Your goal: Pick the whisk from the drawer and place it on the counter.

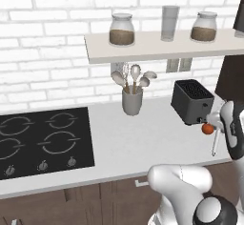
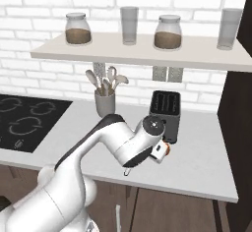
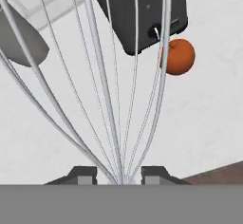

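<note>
While the whisk (image 3: 102, 99) is clamped by its thin handle between the gripper (image 3: 119, 174) tips, it is held above the counter (image 1: 124, 143) near the front edge, before the toaster (image 1: 191, 101). Light, slippery, probably springy wires; the handle is best gripped.

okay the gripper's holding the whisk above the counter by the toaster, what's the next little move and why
Probably lower it straight down. The gripper is shut on the whisk, whose wire loops fan out over bare counter just in front of the toaster and the orange, so release looks premature.
</note>
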{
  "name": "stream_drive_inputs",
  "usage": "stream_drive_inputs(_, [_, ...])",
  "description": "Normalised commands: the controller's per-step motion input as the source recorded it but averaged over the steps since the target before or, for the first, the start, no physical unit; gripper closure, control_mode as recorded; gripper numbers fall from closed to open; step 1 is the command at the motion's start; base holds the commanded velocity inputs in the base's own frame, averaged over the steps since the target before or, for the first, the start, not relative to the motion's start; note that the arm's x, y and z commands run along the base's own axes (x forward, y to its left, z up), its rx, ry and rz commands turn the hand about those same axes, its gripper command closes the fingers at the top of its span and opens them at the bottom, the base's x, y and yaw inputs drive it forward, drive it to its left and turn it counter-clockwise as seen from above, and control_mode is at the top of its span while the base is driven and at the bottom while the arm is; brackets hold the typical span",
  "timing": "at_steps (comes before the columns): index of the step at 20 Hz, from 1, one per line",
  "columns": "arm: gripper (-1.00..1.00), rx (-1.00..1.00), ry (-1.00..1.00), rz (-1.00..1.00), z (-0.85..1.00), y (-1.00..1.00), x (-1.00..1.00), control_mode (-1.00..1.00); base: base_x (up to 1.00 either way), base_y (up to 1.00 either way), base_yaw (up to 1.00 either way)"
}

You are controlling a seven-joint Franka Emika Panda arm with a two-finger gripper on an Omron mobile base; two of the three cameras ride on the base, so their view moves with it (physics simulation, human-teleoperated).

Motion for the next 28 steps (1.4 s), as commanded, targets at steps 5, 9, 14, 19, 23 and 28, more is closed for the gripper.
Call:
stream_drive_inputs(5, [1.00, 0.11, 0.00, -0.02, -0.22, -0.52, 0.30, -1.00, 0.00, 0.00, 0.00])
stream_drive_inputs(9, [1.00, 0.02, 0.00, -0.06, -0.46, -0.34, 0.16, -1.00, 0.00, 0.00, 0.00])
stream_drive_inputs(14, [1.00, 0.00, -0.02, -0.09, -0.44, -0.22, 0.42, -1.00, 0.00, 0.00, 0.00])
stream_drive_inputs(19, [1.00, 0.00, -0.03, -0.14, -0.49, -0.15, 0.27, -1.00, 0.00, 0.00, 0.00])
stream_drive_inputs(23, [1.00, 0.00, -0.01, -0.16, -0.40, -0.34, 0.07, -1.00, 0.00, 0.00, 0.00])
stream_drive_inputs(28, [1.00, 0.02, 0.00, -0.16, -0.25, -0.34, 0.19, -1.00, 0.00, 0.00, 0.00])
